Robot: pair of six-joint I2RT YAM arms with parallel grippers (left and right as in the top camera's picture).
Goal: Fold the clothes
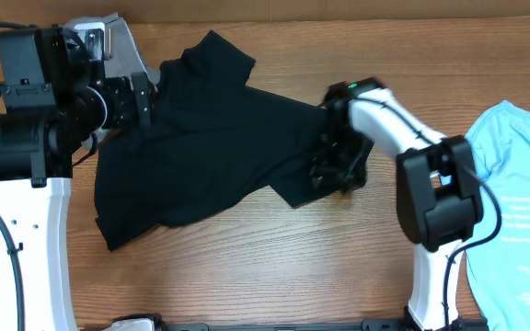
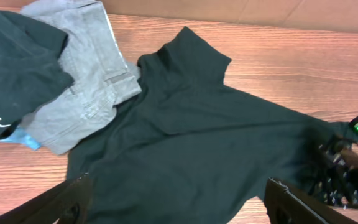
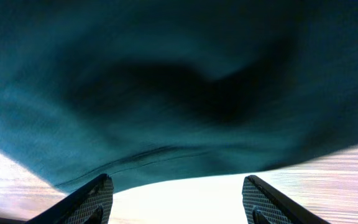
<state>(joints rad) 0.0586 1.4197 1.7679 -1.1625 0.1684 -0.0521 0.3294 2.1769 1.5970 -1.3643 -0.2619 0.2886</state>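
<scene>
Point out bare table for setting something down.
Free: front strip of table below the black T-shirt, between left arm and right arm; far strip between T-shirt and blue shirt. Crowded: far-left corner, grey jeans and a logo garment piled there.

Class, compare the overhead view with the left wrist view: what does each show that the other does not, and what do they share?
Only the overhead shows a light blue T-shirt at the table's right edge, and the bodies of both arms. Only the left wrist view shows a black garment with white marks beside the grey garment, plus the fingertips of the left gripper. Both show the black T-shirt crumpled on the wooden table, the right gripper at its right edge, and the grey garment, mostly hidden in the overhead.
</scene>
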